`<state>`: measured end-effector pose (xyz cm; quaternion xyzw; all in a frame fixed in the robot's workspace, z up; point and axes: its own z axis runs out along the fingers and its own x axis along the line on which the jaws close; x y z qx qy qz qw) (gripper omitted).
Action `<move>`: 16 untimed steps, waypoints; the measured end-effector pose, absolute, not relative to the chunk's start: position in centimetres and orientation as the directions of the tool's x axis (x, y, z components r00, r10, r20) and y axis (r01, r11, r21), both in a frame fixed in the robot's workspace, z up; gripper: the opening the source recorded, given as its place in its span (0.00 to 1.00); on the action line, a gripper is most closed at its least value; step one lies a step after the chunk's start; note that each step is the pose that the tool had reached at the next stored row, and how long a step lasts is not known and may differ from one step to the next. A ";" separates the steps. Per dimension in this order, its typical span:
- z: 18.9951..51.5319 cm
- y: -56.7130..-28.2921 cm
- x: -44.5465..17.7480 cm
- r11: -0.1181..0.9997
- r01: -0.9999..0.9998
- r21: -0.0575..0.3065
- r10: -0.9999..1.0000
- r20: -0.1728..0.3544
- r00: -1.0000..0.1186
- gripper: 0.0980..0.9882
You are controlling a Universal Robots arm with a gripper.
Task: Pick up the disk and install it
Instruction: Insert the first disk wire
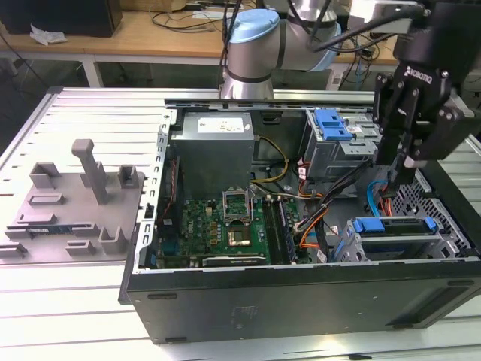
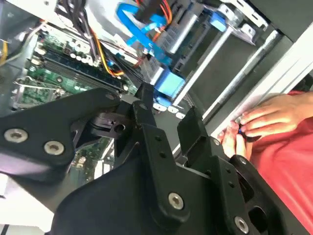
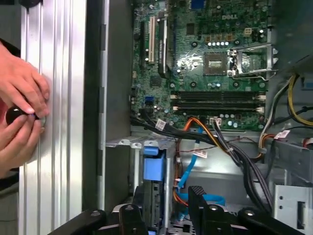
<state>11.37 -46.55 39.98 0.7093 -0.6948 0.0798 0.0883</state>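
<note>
Exterior view, from its left: grey fixture plate (image 1: 75,199) on the aluminium table (image 1: 68,301), then the open PC case (image 1: 301,301) with the motherboard (image 1: 222,226) exposed. The disk (image 1: 394,226) sits in the lower drive bay at the case's right end, blue bracket up. We think it's seated, but the angle is poor. Gripper (image 1: 397,171) hangs just above it among the cables, fingers apart, gripping nothing. In the first wrist view, a person's hands (image 3: 19,112) hold a small black object beside the case.
</note>
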 end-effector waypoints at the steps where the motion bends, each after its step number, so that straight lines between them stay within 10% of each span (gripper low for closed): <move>1: 39.9 -45.3 11.5 -0.019 -1.000 0.014 -0.972 0.236 0.022 0.42; 16: 39.1 -42.8 15.0 -0.007 -1.000 0.017 -0.971 0.237 0.010 0.42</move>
